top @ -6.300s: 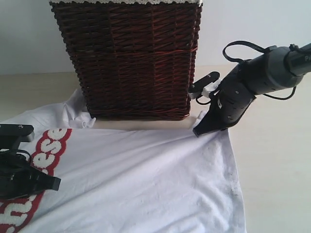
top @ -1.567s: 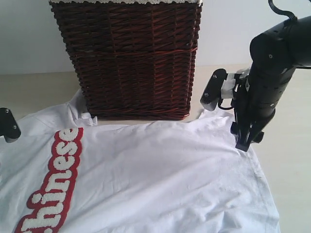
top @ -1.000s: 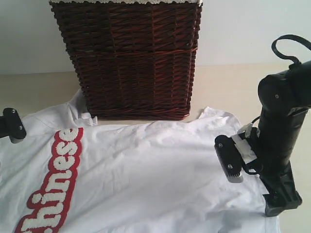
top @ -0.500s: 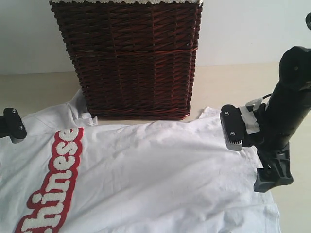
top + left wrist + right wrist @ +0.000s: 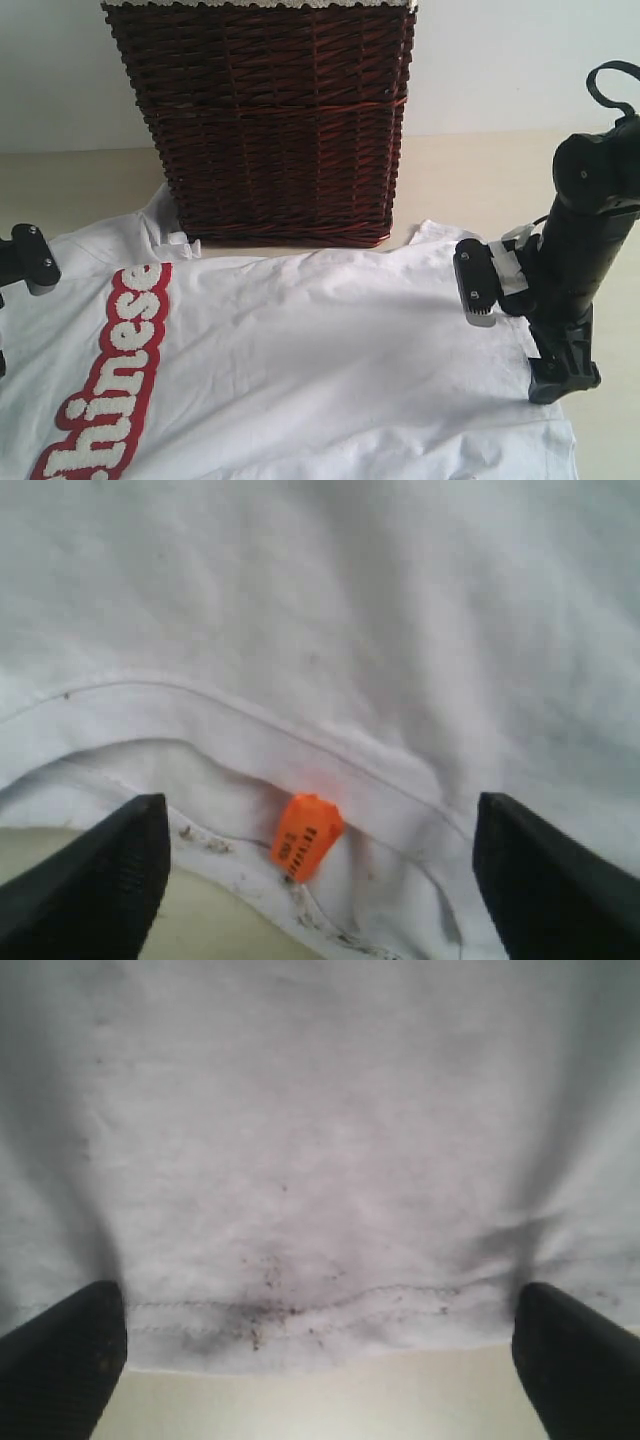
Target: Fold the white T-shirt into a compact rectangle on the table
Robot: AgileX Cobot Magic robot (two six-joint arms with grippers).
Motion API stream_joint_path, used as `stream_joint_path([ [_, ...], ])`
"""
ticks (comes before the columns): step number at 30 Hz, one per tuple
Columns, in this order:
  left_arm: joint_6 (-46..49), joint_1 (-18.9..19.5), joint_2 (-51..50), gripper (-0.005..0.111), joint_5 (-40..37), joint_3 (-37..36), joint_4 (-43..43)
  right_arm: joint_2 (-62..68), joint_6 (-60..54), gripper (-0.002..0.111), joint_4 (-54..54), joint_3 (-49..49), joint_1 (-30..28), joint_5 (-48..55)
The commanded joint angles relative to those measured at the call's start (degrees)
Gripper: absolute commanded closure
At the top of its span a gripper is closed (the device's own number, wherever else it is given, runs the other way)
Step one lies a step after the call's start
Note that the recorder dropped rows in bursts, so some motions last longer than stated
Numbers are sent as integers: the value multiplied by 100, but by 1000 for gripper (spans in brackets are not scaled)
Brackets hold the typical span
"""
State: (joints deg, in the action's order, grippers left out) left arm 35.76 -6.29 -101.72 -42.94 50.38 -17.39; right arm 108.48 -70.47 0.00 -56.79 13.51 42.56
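White T-shirt (image 5: 300,350) is lying spread flat on the table (image 5: 470,170) in front of the basket (image 5: 270,120). No fold is showing yet, so all folding is remaining. Left gripper (image 5: 315,800) is hanging wide open over the collar's orange tag (image 5: 305,838). Right gripper (image 5: 318,1295) is hanging open over the hem, gripping nothing. Versus six seconds ago, more lettering is showing and the right gripper is standing away from the basket.

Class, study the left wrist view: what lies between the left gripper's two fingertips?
In the left wrist view, the open left gripper frames the white T-shirt collar with its orange neck tag, plus a strip of bare table beside it.
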Motion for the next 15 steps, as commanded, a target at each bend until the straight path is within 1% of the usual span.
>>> stream_joint_path([
  [1,176,-28,-23,27,4,26,201,-142,26,3,0,-196,-31,148],
  [5,187,-28,-23,27,-2,26,189,-44,16,3,0,-195,-31,-46],
  [11,528,-28,-23,27,-187,26,61,327,30,3,-101,-195,-31,-197],
  [15,598,-28,-23,27,-588,26,-564,416,19,3,-130,-195,-31,-197],
])
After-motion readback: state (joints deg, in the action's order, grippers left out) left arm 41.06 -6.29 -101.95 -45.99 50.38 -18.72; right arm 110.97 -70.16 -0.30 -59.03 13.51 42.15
